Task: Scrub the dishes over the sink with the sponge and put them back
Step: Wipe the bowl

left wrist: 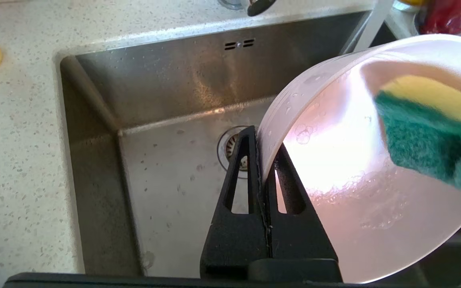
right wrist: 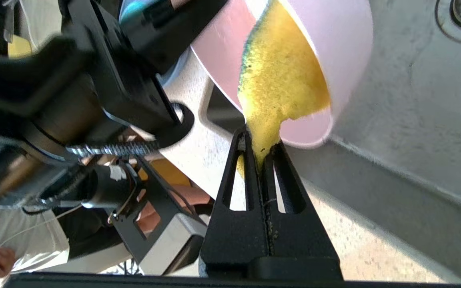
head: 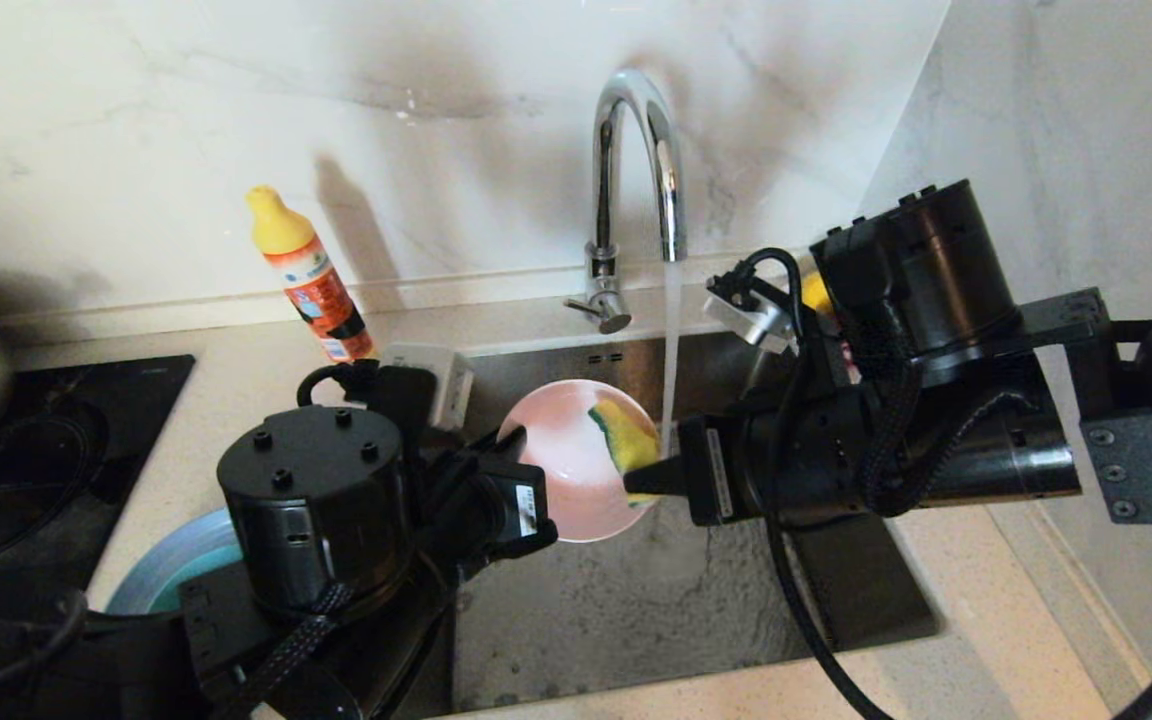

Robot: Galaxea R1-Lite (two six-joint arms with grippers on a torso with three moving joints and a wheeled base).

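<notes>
The left pincer (left wrist: pixel 263 160) is closed tight on the rim of the pink bowl (head: pixel 566 470), one finger inside the wall and one outside, and holds it tilted over the sink (head: pixel 636 620) with its hollow turned toward the right arm. The right pincer (right wrist: pixel 259 150) is clamped shut on the end of the sponge (head: pixel 626 440), which reaches into the bowl. In the left wrist view the sponge's green scouring side lies against the bowl's inner surface, the yellow foam behind it, with wet beads and small bubbles on the pink wall nearby. A thin stream of water runs from the tap (head: pixel 636 160) and falls just beside the sponge and the bowl's far edge. The drain strainer (left wrist: pixel 234 150) shows in the sink floor below the bowl. On the tabletop (head: pixel 236 400) left of the sink, partly hidden under the left arm, lies the grey-blue plate (head: pixel 161 570) with something teal on it. A yellow-capped bottle (head: pixel 311 280) stands by the wall behind the tabletop.
</notes>
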